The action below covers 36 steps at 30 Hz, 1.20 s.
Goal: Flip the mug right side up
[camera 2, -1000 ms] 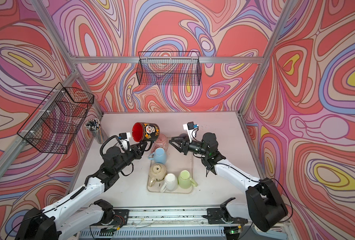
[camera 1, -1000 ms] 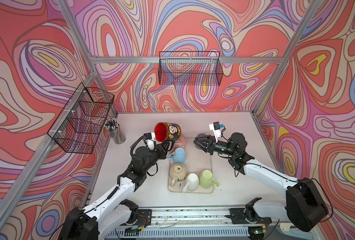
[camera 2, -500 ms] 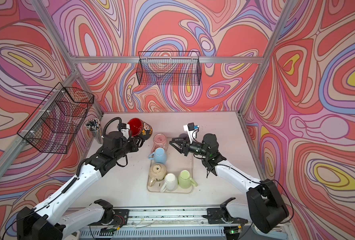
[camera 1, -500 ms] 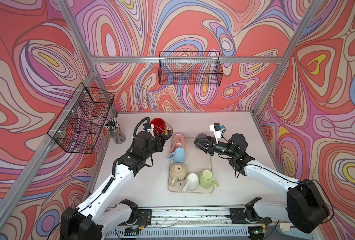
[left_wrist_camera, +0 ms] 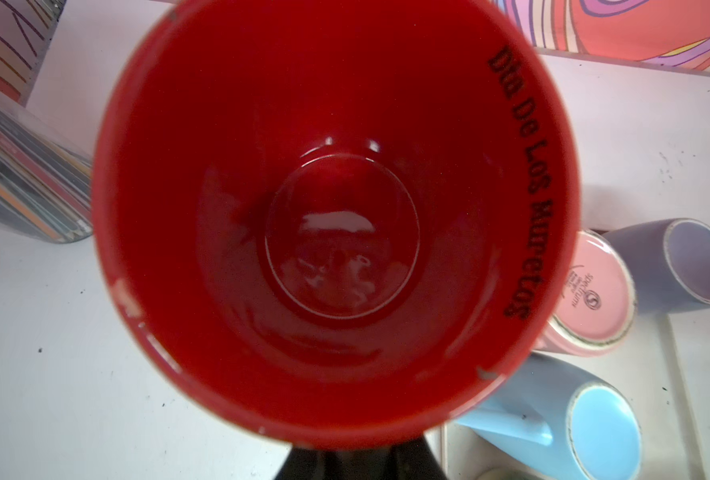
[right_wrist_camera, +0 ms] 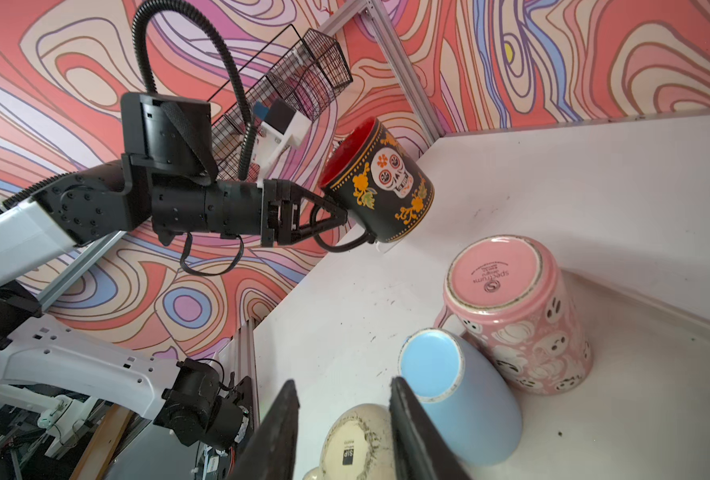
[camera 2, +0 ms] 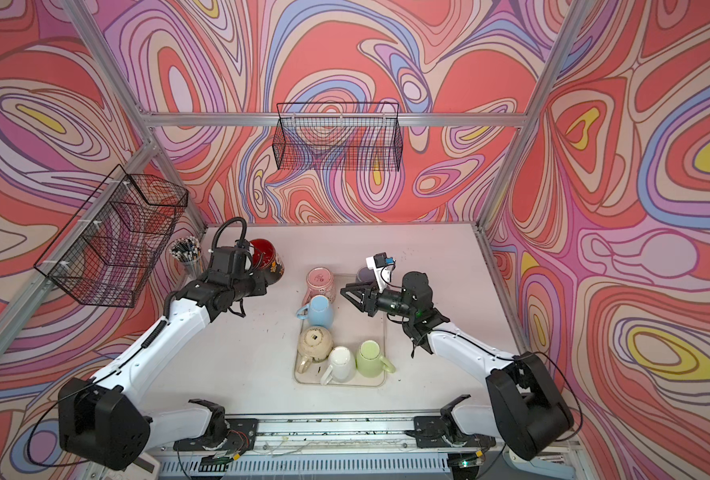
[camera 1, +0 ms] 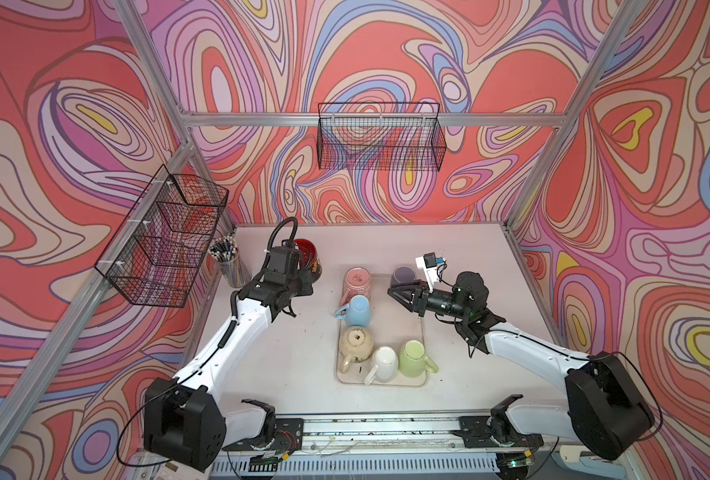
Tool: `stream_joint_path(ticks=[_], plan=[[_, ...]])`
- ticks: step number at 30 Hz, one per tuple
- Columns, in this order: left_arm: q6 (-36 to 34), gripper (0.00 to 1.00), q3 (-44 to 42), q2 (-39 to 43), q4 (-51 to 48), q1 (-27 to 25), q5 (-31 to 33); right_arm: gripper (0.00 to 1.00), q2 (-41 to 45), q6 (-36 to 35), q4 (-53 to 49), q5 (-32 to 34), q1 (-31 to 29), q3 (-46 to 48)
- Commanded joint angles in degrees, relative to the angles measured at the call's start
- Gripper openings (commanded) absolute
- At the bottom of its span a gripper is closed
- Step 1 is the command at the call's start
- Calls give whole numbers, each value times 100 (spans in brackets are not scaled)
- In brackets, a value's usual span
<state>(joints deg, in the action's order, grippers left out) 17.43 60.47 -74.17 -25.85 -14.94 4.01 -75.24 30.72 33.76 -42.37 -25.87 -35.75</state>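
The mug [camera 1: 308, 254] is black with a white skull and orange flowers [right_wrist_camera: 380, 183], and its inside is red. It hangs tilted, mouth up, low over the back left of the table in both top views. My left gripper [right_wrist_camera: 339, 214] is shut on its handle side at the rim. The red inside [left_wrist_camera: 332, 216] fills the left wrist view and hides the fingertips there. Whether its base touches the table I cannot tell. My right gripper [camera 1: 395, 291] stands open and holds nothing, over the tray [camera 1: 412, 328] beside the blue mug [right_wrist_camera: 461, 399].
The clear tray holds upside-down pink [camera 1: 358, 281], blue [camera 1: 357, 309], cream [camera 1: 355, 343], white [camera 1: 384, 363] and green [camera 1: 415, 358] mugs, plus a purple one [camera 1: 403, 274]. A pencil cup [camera 1: 231, 262] stands close to the held mug. Wire baskets [camera 1: 380, 141] hang on the walls.
My left arm has carried the mug from above the tray's left edge back and left, lower over the table, with its mouth turned more upward. The right gripper has narrowed slightly.
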Motion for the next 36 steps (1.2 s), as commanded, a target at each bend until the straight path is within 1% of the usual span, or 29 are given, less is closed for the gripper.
stream_joint_path(ticks=[1, 6, 14, 18, 24, 28, 36], plan=[[-389, 0, 487, -163, 671, 103, 169, 37, -100, 49, 175, 86, -10, 119], [-590, 0, 633, -659, 921, 183, 204, 36, -74, 81, 233, 137, -19, 188], [-552, 0, 620, -1290, 1638, 498, 81, 36, -51, 149, 375, 137, -23, 266], [-642, 0, 651, -1583, 1914, 604, 36, 36, -104, 179, 413, 118, -16, 269], [-835, 0, 885, -2021, 2027, 753, -136, 35, -218, 213, 520, 76, -23, 269], [-827, 0, 971, -2267, 2150, 904, -246, 36, -323, 290, 675, -25, -20, 269], [-970, 0, 1208, -2725, 2302, 1001, -356, 35, -513, 283, 730, -34, -16, 241]])
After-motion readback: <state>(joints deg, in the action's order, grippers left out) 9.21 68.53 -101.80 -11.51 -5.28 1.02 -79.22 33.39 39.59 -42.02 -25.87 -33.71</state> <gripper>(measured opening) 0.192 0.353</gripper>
